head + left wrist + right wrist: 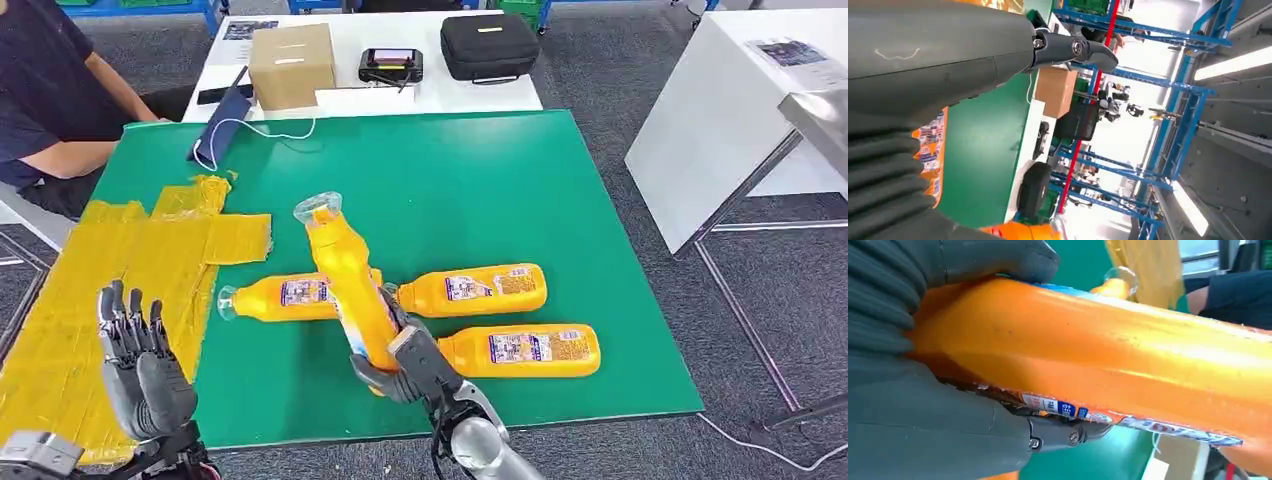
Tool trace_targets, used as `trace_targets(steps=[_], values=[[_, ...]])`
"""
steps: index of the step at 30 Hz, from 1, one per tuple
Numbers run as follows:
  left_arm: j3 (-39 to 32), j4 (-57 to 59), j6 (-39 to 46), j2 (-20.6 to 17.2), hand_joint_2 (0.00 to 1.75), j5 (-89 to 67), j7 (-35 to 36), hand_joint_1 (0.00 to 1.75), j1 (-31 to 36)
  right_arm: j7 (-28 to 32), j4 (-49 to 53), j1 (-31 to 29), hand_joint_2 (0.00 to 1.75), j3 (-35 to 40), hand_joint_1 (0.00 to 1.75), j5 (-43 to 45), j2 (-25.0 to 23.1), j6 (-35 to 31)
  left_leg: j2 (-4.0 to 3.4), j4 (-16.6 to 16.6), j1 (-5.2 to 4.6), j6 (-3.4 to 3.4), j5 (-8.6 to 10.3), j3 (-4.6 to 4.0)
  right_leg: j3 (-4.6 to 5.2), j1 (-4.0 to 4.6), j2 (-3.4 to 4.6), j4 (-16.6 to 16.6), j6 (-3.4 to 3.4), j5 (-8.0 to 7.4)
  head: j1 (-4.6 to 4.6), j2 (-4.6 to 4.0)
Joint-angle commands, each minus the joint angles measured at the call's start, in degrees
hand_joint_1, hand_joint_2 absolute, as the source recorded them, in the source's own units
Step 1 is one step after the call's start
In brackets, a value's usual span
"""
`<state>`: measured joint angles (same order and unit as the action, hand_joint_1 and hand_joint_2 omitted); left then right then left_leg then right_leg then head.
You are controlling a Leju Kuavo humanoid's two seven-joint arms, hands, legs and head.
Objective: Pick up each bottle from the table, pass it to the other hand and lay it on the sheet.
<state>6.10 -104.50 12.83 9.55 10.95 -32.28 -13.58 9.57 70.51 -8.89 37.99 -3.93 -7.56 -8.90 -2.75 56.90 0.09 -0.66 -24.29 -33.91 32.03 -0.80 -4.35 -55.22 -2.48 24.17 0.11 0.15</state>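
Observation:
My right hand grips an orange bottle by its lower end and holds it raised above the green mat, clear cap pointing away from me. In the right wrist view the orange bottle lies across my palm with the thumb over it. Three more orange bottles lie on the mat: one behind the held bottle, one to its right, one nearest the front edge. My left hand hangs open, fingers up, over the yellow sheet. The left hand's finger shows in the left wrist view.
A person in a dark shirt sits at the far left by the green mat. Behind it a white table carries a cardboard box, a controller and a black case. Another white table stands at right.

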Motion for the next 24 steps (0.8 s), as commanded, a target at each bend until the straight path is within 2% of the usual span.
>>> trace_targets(steps=[1,5,7,9,10,17,18,24], values=[[-0.6,1.2,0.5,-0.3,1.75,-0.1,0.6,0.0,0.7,2.0,3.5,0.4,1.75,-1.4,1.75,0.5,2.1,-1.8,0.11,0.0,0.03,0.02,0.0,0.02,-0.04,0.01,0.13,0.0,0.04,0.01,0.0,0.0],[2.0,1.9,-2.7,-2.9,1.75,0.4,4.1,0.0,0.1,5.3,11.6,3.9,1.75,-2.0,1.75,1.8,3.7,-4.2,0.33,0.0,0.07,0.05,-0.07,0.13,-0.17,0.01,0.24,0.0,0.1,0.11,0.0,0.0],[4.4,2.8,-6.9,-5.6,1.75,1.2,7.8,0.0,0.0,5.3,12.4,4.1,1.75,-1.6,1.75,1.8,4.2,-4.2,0.5,0.0,0.08,0.07,-0.13,0.24,-0.31,0.0,0.3,0.0,0.14,0.2,-0.02,0.0],[7.2,4.2,-12.4,-8.5,1.75,1.6,10.2,0.0,0.2,5.3,11.1,3.4,1.75,-1.3,1.75,1.8,4.1,-4.0,0.25,-0.1,0.02,0.04,-0.04,0.14,-0.16,-0.03,0.19,0.0,0.07,0.08,0.0,0.0],[8.2,4.8,-11.5,-9.2,1.75,-1.9,10.6,0.0,0.5,5.3,10.4,3.1,1.75,-1.2,1.75,1.8,4.0,-4.0,0.24,-0.1,0.02,0.05,-0.02,0.16,-0.18,-0.02,0.21,0.1,0.08,0.06,0.0,0.0],[10.9,5.2,-13.9,-9.9,1.75,-2.1,12.2,0.0,1.0,3.7,8.2,0.6,1.75,2.4,1.75,-2.2,4.8,-2.1,0.24,0.0,0.07,0.08,-0.06,0.14,-0.14,0.01,0.43,0.0,0.14,0.06,0.0,0.0],[11.4,5.2,-14.2,-10.5,1.75,-2.4,12.6,0.0,1.0,2.3,8.0,-0.4,1.75,4.0,1.75,-2.2,5.1,0.6,0.09,-0.1,0.01,0.03,-0.01,0.05,-0.03,-0.01,0.24,0.0,0.06,0.01,0.0,0.0],[11.8,5.2,-16.6,-11.8,1.75,-2.0,12.8,0.0,0.8,1.0,8.8,-2.4,1.75,7.8,1.75,-5.4,6.0,3.8,0.13,0.0,0.04,0.06,-0.06,0.13,-0.12,-0.01,0.39,0.0,0.1,0.06,0.0,0.0]])
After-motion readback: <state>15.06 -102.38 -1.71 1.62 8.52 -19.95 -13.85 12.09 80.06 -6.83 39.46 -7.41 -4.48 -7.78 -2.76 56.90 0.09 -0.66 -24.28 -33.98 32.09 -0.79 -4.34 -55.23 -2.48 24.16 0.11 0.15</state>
